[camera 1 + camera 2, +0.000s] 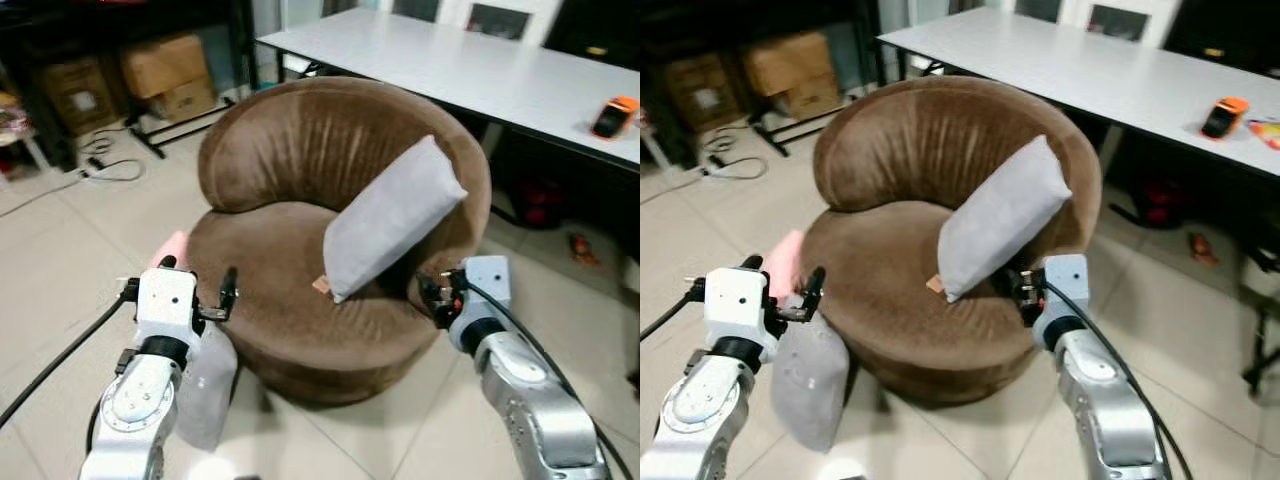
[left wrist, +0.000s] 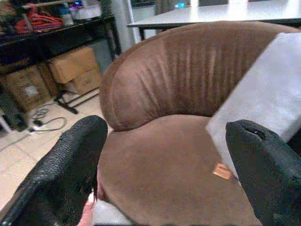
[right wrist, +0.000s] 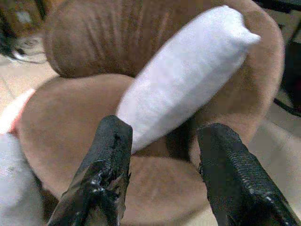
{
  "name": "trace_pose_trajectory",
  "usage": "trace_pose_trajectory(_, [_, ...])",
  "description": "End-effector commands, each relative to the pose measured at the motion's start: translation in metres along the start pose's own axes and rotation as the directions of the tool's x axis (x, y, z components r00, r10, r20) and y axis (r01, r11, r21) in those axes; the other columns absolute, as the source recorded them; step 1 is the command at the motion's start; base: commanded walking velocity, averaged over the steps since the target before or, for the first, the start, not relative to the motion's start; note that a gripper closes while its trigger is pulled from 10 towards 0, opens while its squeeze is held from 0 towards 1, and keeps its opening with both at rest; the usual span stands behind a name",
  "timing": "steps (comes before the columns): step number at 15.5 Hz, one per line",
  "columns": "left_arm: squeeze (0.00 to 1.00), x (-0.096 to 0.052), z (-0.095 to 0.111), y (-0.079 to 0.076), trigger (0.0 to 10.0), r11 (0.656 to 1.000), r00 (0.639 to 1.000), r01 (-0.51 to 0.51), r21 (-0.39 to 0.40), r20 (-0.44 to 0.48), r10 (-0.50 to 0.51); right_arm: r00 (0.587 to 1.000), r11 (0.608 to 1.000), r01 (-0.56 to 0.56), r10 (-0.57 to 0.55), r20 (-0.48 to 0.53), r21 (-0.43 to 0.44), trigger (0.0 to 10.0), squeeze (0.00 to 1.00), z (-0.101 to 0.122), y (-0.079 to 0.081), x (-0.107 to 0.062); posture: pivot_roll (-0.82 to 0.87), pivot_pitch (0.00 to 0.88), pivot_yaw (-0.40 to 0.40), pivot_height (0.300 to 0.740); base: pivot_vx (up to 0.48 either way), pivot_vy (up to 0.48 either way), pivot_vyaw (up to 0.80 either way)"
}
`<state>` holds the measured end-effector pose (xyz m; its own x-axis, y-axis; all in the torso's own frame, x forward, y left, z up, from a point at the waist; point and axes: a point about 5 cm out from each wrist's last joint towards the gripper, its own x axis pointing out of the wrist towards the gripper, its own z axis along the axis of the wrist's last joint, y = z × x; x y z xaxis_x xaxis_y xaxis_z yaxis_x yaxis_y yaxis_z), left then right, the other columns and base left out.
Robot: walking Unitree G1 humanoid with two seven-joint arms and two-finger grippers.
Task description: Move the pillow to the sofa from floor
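A grey pillow [image 1: 392, 218] leans upright on the round brown sofa chair [image 1: 300, 160], against its right side. My right gripper [image 1: 432, 293] hovers just off the pillow's lower right corner, open, nothing between its fingers [image 3: 110, 165]. A second grey pillow [image 1: 208, 385] stands on the floor against the chair's left front, with a pink pillow [image 1: 172, 247] behind it. My left gripper [image 1: 198, 283] is open above that grey floor pillow, facing the chair seat [image 2: 160, 169].
A long white table [image 1: 480, 65] stands behind the chair, with an orange device [image 1: 614, 116] on it. Cardboard boxes [image 1: 165, 72] and a black shelf sit at the back left, and cables [image 1: 105, 160] lie on the tiled floor there.
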<state>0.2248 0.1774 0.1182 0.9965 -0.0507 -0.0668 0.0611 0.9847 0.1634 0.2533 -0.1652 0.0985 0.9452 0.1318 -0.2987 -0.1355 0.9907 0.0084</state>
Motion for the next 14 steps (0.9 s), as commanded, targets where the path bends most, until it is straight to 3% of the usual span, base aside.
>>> trace_pose_trajectory(1, [0.0, -0.0009, -0.0006, -0.0018, 10.0, 1.0, 1.0, 0.004, 0.004, -0.005, -0.004, 1.0, 1.0, 0.005, -0.005, 0.006, -0.01, 10.0, 0.0, 0.0029, -0.002, -0.0013, -0.11, 0.0, -0.03, 0.74, 0.0, 0.334, 0.0])
trace_pose_trajectory(14, [0.0, 0.0004, -0.0031, -0.0024, 10.0, 1.0, 1.0, 0.003, -0.001, -0.008, -0.003, 1.0, 1.0, -0.014, 0.014, -0.004, -0.022, 10.0, 0.0, 0.0012, -0.0017, 0.0008, -0.1, 0.0, -0.044, 0.74, 0.0, 0.335, 0.0])
